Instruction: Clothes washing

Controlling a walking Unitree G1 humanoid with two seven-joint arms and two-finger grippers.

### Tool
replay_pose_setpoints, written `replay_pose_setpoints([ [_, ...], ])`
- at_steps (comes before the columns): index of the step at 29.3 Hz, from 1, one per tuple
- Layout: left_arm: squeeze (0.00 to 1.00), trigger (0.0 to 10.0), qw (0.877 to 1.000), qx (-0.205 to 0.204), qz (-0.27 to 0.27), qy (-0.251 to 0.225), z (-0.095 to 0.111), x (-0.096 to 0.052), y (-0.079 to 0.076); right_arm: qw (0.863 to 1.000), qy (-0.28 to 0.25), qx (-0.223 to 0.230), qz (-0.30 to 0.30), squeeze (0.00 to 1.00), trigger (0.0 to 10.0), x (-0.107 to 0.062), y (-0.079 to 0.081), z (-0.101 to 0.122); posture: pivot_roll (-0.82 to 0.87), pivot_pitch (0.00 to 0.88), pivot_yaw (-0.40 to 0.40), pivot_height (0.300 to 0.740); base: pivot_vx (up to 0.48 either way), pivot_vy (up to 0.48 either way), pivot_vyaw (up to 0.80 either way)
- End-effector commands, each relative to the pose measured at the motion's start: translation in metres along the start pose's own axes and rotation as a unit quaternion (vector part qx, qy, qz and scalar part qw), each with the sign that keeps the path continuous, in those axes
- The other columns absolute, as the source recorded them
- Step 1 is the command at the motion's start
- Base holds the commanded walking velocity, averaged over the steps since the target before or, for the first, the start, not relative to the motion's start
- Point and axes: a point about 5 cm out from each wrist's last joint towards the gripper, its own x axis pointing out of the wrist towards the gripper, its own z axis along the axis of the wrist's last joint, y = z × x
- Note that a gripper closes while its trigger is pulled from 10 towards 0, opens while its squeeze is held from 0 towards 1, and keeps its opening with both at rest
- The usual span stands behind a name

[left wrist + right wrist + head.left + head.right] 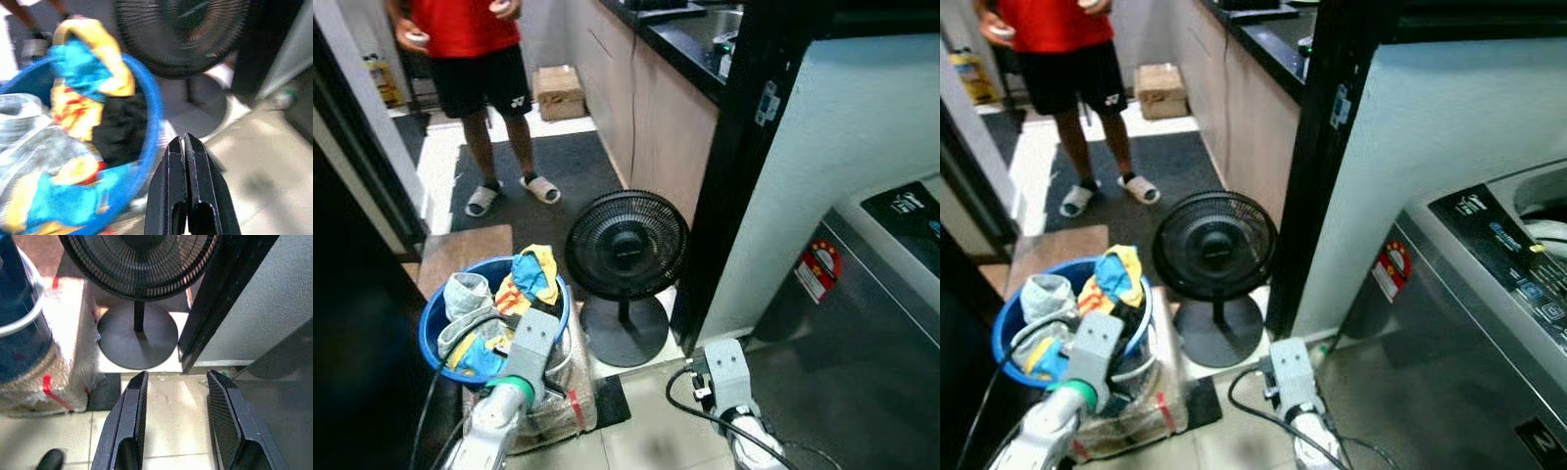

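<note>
A blue basin (pixel 432 311) stands low at my left, heaped with clothes: a yellow and blue garment (pixel 534 273), a grey one (pixel 466 294) and dark cloth. My left arm (pixel 530 345) reaches over the basin's near side. In the left wrist view my left gripper (pixel 183 143) is shut with nothing in it, just past the basin's rim (pixel 149 132). The grey top-loading washing machine (pixel 1474 304) stands at my right. My right arm (pixel 725 374) hangs low in front of it. Its gripper (pixel 177 376) is open over the tiled floor, holding nothing.
A black standing fan (pixel 626 247) stands on the floor between basin and machine. The basin rests on a plastic-wrapped block (pixel 564 390). A black door frame (pixel 729 166) and a white wall rise beside the machine. A person in a red shirt (pixel 465 24) stands further back.
</note>
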Motion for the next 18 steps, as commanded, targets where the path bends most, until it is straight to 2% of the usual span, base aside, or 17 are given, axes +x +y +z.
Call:
replay_pose_setpoints([
  [1,0.00,10.0,1.000,0.006,0.005,0.016,-0.0094,-0.0034,0.0041,1.000,0.002,0.003,0.001,0.00,10.0,-0.0011,0.0018,-0.0021,0.10,0.000,0.008,0.740,0.000,0.000,0.71],
  [18,0.00,10.0,1.000,0.009,0.004,0.016,-0.0110,-0.0027,0.0047,1.000,0.001,0.002,0.004,0.00,10.0,0.0001,0.0031,-0.0020,0.11,0.000,0.009,0.740,0.000,0.000,0.71],
])
